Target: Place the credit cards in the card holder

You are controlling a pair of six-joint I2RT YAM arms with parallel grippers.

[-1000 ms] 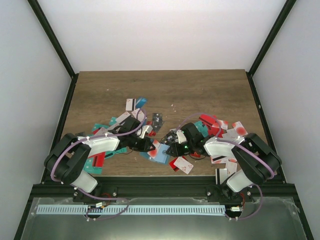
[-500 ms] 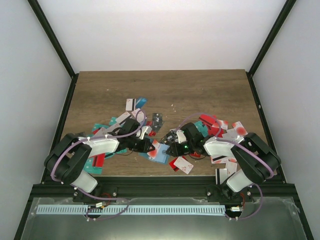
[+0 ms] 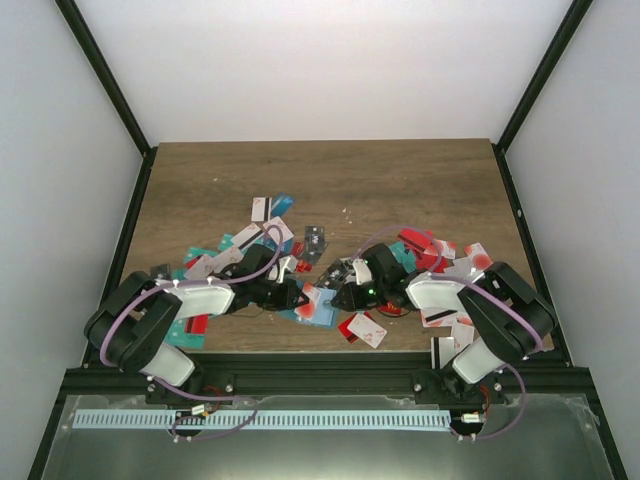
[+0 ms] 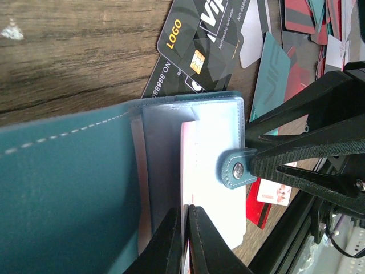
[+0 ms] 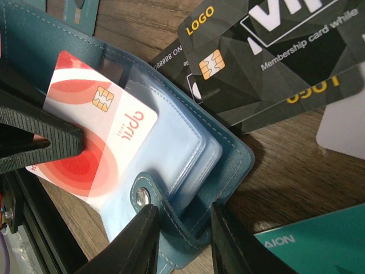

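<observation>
Since a second ago the left arm has drawn back toward the near edge and swung a little to its own side, uncovering cards it had overhung, while the right arm has barely shifted. Nearest the bases, the left hand [image 4: 185, 217] is pinched shut on the edge of a red-and-white card [image 5: 97, 137], which is held tilted over a clear pocket [image 5: 171, 142] of the opened holder [image 4: 68, 188]. Its chip end is not yet under the plastic, and the rest juts out toward the near edge. Just beside it, the right hand [image 5: 181, 228] is clamped on the holder's edge at the tab [image 4: 235, 169], holding it buckled up off the tabletop [image 4: 74, 51]. The step in hand looks like seating this card. The next move probably calls for the left hand to push the card straight into the pocket until it is fully in, with the right hand bracing the holder against sliding, and then to let go without dragging the card back out. Just past the holder lie two black cards [image 5: 268, 51], one partly under its far edge. Farther out, other cards [image 3: 262, 222] are scattered on both sides, none yet in the holder as far as can be seen.
</observation>
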